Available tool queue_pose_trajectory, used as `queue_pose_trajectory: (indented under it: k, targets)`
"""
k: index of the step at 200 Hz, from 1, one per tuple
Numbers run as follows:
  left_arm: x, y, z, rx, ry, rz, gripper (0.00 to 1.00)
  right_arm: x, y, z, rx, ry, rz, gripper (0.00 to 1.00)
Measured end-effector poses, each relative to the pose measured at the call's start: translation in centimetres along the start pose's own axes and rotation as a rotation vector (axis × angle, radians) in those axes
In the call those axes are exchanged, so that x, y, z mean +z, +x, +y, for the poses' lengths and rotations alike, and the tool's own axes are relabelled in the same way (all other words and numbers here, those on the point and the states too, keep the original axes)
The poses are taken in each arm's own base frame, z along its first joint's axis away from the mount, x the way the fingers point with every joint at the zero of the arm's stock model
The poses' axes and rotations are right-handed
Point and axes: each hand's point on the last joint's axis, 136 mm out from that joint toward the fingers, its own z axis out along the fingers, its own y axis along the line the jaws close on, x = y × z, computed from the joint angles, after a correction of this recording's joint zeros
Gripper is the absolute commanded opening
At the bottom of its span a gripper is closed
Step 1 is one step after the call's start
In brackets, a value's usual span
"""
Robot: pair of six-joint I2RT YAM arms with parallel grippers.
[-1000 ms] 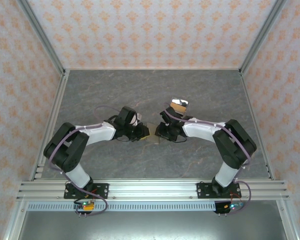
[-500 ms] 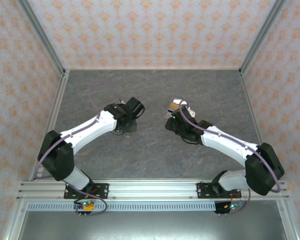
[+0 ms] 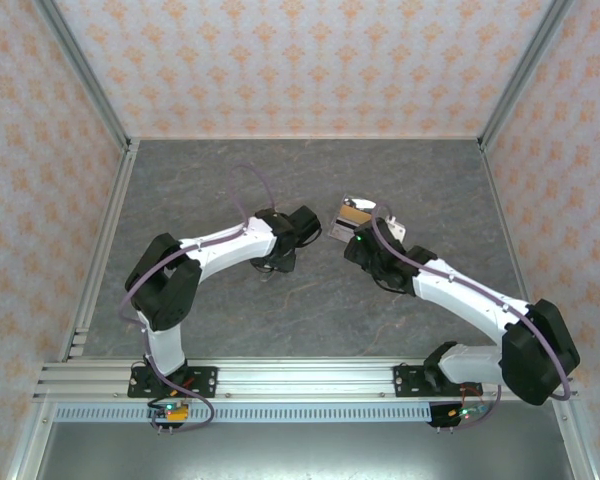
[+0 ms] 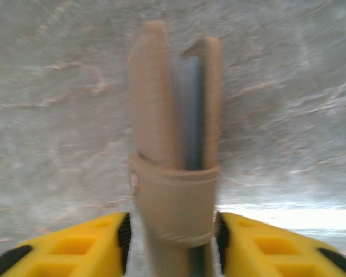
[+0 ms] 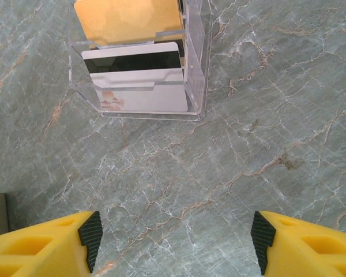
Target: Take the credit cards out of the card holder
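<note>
Taupe bifold card holder (image 4: 161,115) sits edgewise, clamped by left gripper (image 4: 173,234), likely presenting its slots; right gripper (image 5: 176,239) gapes empty near clear plastic stand (image 5: 196,57) storing credit cards (image 5: 144,95).

The wallet (image 4: 173,144) sticks straight out from between the left jaws, its sides against both pads (image 4: 124,236), its far end over the worktop (image 4: 288,86). Its two leaves part slightly at that far end. The right jaws stand apart with bare worktop between them. Ahead of them, toward their left finger (image 5: 46,248), a stand (image 5: 197,69) sits on the worktop. One card (image 5: 135,86) is in its near slot and another card (image 5: 127,20) is behind it. From above, the stand lies right of the left jaws.
</note>
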Motion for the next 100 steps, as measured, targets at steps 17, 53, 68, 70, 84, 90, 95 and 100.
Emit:
queue_pose_trajectory:
  k: [17, 53, 68, 70, 84, 90, 95, 100]
  targets:
    - [-0.1, -0.2, -1.9, -0.020, 0.098, 0.008, 0.57, 0.1, 0.1, 0.1, -0.002, -0.002, 0.005, 0.66]
    - [-1.4, -0.9, -2.9, -0.093, 0.299, 0.006, 0.68, 1.2, 1.0, 0.4, -0.017, -0.006, 0.046, 0.64]
    - [-2.2, -1.6, -1.7, -0.153, 0.360, -0.012, 0.72, 1.9, 1.8, 0.9, -0.039, -0.002, 0.082, 0.64]
    - [-2.3, -1.7, -1.5, -0.164, 0.365, -0.016, 0.72, 2.0, 1.8, 1.0, -0.042, -0.001, 0.085, 0.64]
    - [-2.7, -2.3, 0.4, -0.235, 0.397, -0.036, 0.77, 2.8, 2.8, 2.4, -0.079, -0.007, 0.125, 0.64]
    - [-2.7, -2.5, 1.3, -0.266, 0.400, -0.046, 0.78, 3.2, 3.3, 3.3, -0.102, -0.013, 0.143, 0.64]
    - [-2.6, -2.6, 2.3, -0.292, 0.401, -0.053, 0.79, 3.6, 3.9, 4.1, -0.123, -0.021, 0.162, 0.64]
    - [-2.5, -2.6, 3.0, -0.316, 0.401, -0.054, 0.81, 3.8, 4.4, 5.0, -0.140, -0.029, 0.176, 0.64]
